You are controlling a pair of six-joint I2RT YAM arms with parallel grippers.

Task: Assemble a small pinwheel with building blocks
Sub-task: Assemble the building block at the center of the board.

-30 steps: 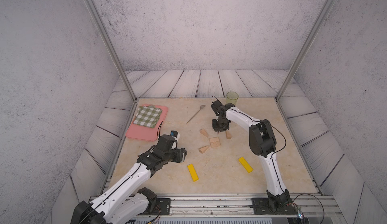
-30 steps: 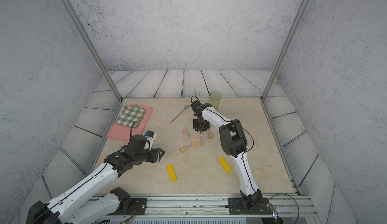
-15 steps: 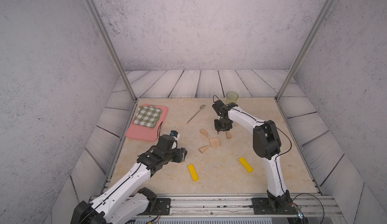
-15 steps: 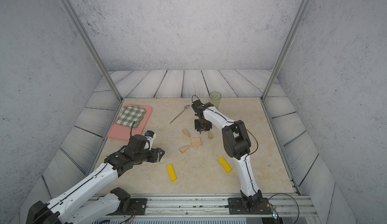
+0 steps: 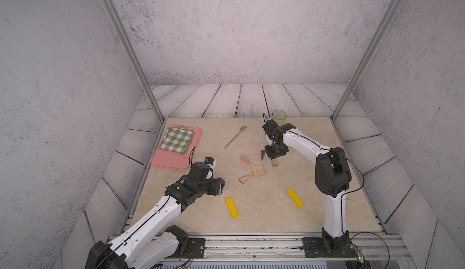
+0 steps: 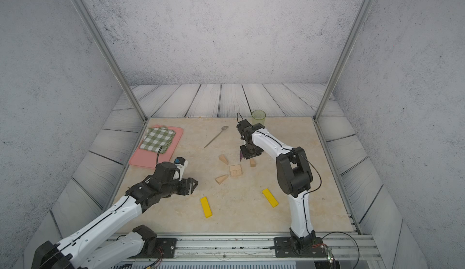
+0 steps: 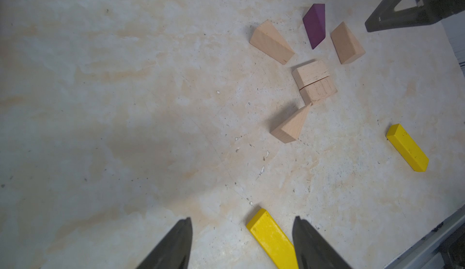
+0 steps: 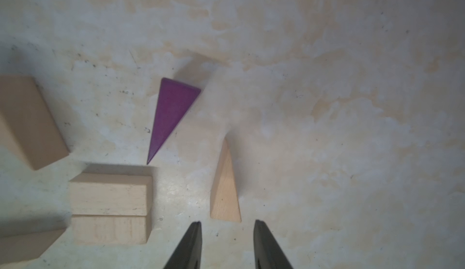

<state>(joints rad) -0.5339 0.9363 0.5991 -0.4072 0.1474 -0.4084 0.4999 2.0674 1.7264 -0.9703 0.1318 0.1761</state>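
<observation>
As the purple wedge (image 8: 171, 114) is lying blade-like by the square (image 8: 110, 207), right fingers (image 8: 191, 250) are hanging narrow, left fingers (image 7: 176, 245) wide, both empty.

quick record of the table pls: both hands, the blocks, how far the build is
left hand: open, empty
right hand: open, empty
wooden rectangles: two, side by side, touching
wooden wedges: three, loose around the rectangles, one just ahead of the right hand
purple wedge: flat, tip toward the rectangles
yellow bars: two, away from the cluster; one lies below the left hand
build state: only the rectangles are paired
extras: spoon, green cup, checked cloth on pink tray
</observation>
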